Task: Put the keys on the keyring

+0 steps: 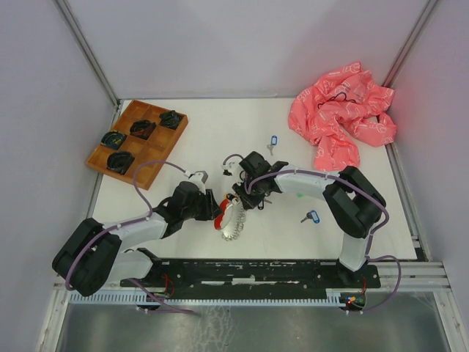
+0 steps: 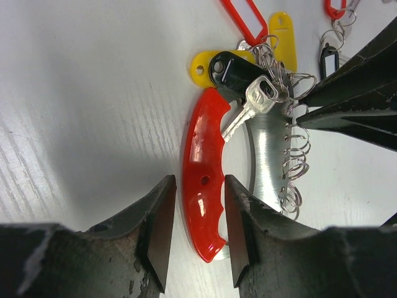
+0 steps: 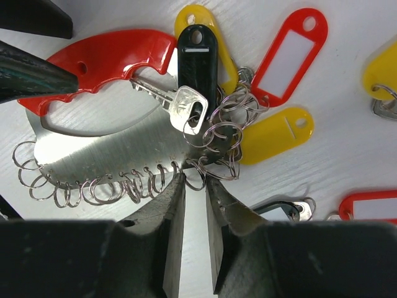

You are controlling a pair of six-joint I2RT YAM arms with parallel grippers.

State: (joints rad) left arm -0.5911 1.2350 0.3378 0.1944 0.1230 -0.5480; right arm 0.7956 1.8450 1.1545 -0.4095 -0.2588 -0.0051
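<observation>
The keyring (image 1: 233, 220) lies flat in front of both arms: a curved red handle (image 2: 201, 180) on a silver plate (image 3: 105, 149) edged with several small rings. A silver key (image 3: 180, 105) with a black tag, plus yellow (image 3: 273, 136) and red (image 3: 288, 53) tags, cluster at its end. My left gripper (image 1: 215, 207) is open and straddles the handle's middle, a thin gap on one side. My right gripper (image 1: 242, 199) is narrowly open (image 3: 195, 180), with one small ring between its tips. Two blue-tagged keys (image 1: 272, 141) (image 1: 311, 217) lie apart.
A wooden tray (image 1: 150, 172) with dark coiled items stands at the back left. A crumpled pink cloth (image 1: 341, 114) lies at the back right. More tagged keys lie beside the right gripper (image 3: 372, 205). Enclosure walls ring the white table.
</observation>
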